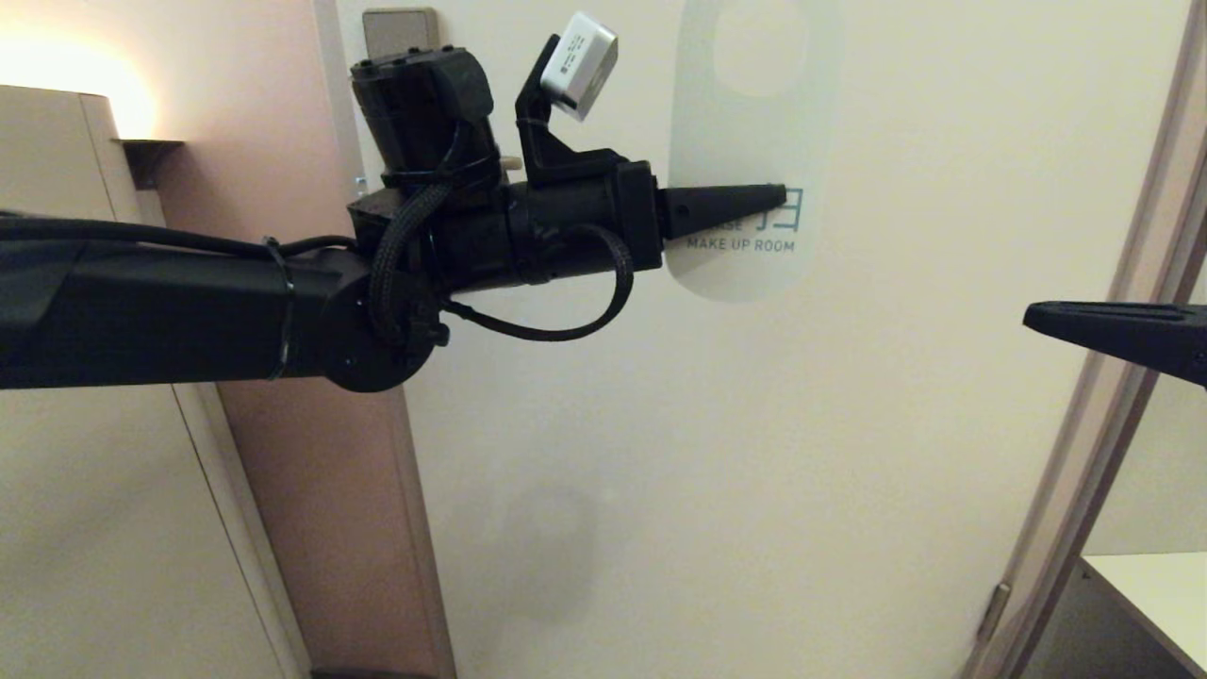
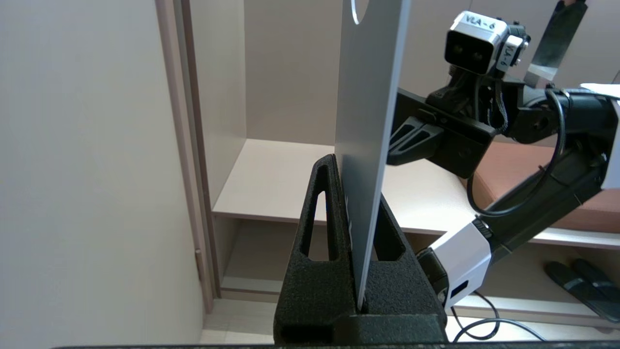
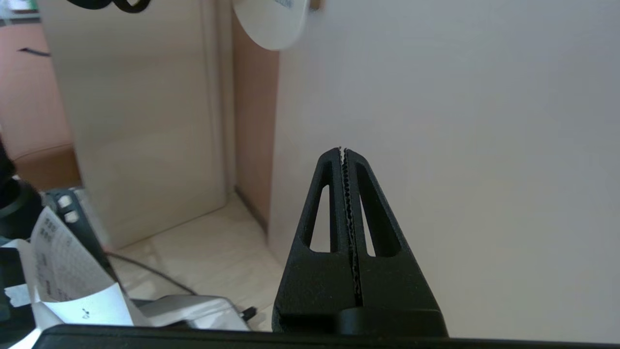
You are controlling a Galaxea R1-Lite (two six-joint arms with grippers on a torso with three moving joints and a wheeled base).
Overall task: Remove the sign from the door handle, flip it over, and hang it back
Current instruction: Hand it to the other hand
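Note:
The sign [image 1: 745, 123] is held flat in front of the door, its pale side with "MAKE UP ROOM" facing the head view and its oval hole at the top. My left gripper [image 1: 778, 196] reaches in from the left and is shut on the sign's lower part. In the left wrist view the sign [image 2: 368, 97] stands edge-on between the fingers of that gripper [image 2: 356, 184]. Behind my left wrist only the top of the door handle's lock plate [image 1: 401, 33] shows; the lever is hidden. My right gripper [image 1: 1033, 316] waits at the right, shut and empty [image 3: 343, 150], apart from the sign [image 3: 271, 24].
The pale door [image 1: 754, 471] fills the middle, with its frame [image 1: 1113, 396] on the right and a cupboard [image 1: 57, 471] on the left. The left wrist view shows a low shelf [image 2: 271, 179] and slippers [image 2: 581, 286] on the board under it.

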